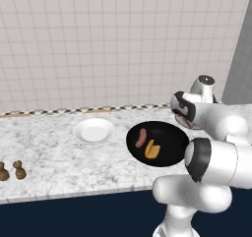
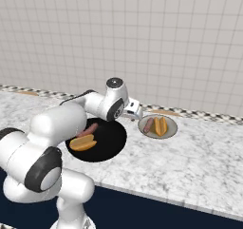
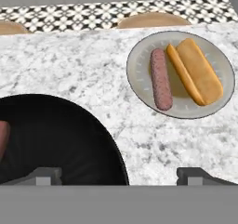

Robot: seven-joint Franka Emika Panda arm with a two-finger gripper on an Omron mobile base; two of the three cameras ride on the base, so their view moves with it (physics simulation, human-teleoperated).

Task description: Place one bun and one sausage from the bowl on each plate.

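Hovering with my pincer (image 3: 119, 174) spread wide and empty above the counter, I judge the tan plate (image 3: 139, 79) finished. Next I should fetch the sausage (image 1: 141, 137) from the black bowl (image 1: 170, 155) for the white plate (image 1: 93, 131).

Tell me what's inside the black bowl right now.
One sausage and one bun lie side by side in the black bowl. The robot's arm covers the bowl's right edge in the left base view, so that part stays unseen.

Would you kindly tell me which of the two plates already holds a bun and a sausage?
The tan-grey plate right of the black bowl; the white plate holds no food.
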